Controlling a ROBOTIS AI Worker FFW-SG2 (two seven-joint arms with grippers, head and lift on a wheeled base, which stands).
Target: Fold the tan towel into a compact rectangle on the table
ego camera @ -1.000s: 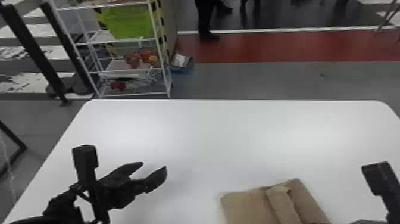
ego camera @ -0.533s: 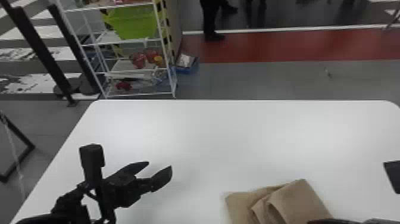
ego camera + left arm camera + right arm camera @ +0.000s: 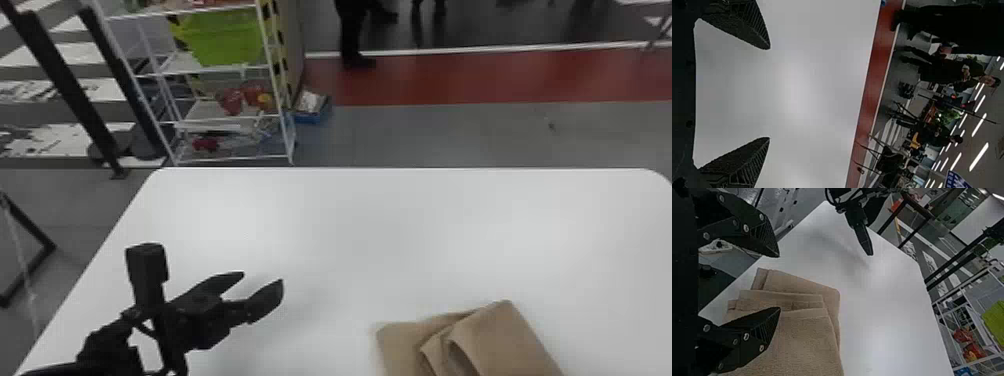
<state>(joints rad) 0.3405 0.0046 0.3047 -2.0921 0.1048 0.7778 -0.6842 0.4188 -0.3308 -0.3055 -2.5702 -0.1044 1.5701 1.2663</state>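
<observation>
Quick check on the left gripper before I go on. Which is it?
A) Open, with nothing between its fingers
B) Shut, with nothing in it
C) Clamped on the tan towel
A: the left gripper has its fingers spread, with bare white table seen between them, and the tan towel lies well off to its right.

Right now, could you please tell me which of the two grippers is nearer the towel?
The right gripper: its open fingers are close by the towel; the left gripper is well to the towel's left.
</observation>
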